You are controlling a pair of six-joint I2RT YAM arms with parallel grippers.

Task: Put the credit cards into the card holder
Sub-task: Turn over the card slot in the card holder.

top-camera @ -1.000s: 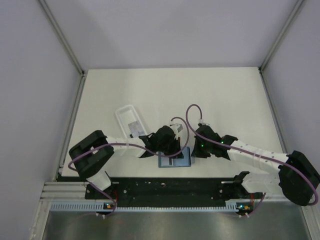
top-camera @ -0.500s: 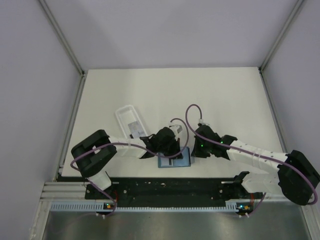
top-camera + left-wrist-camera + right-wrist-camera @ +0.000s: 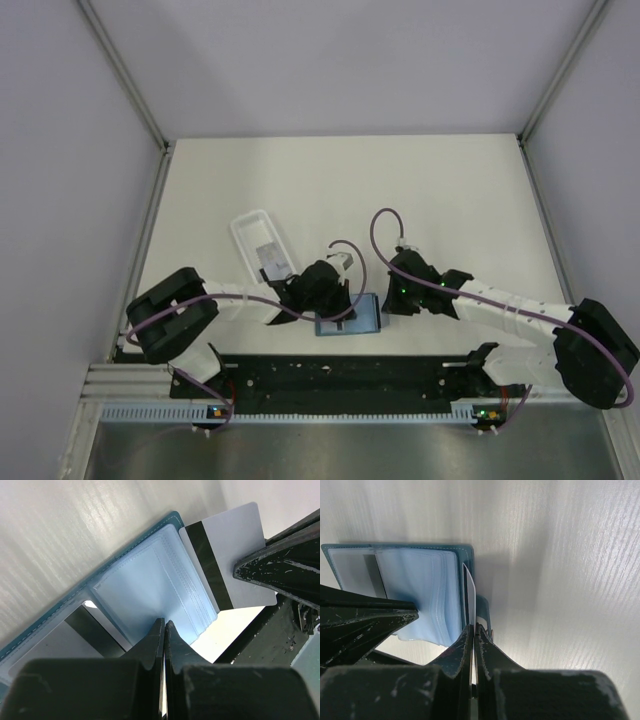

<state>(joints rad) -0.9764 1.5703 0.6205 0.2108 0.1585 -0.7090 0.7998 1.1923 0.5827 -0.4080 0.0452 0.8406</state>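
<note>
The holder (image 3: 355, 322) lies open near the table's (image 3: 450, 190) front. The left end effector (image 3: 164, 629) is over its middle. The right end effector (image 3: 473, 630) at its right edge grips a card (image 3: 232, 560). The tray (image 3: 262, 243) lies behind-left.

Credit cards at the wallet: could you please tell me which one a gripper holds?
The black-striped white card pinched in the right gripper at the card holder's edge; the other card sits inside its clear pocket.

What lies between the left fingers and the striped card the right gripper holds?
Only the card holder's pale blue sleeves, up to the striped card; left wrist view shows it.
</note>
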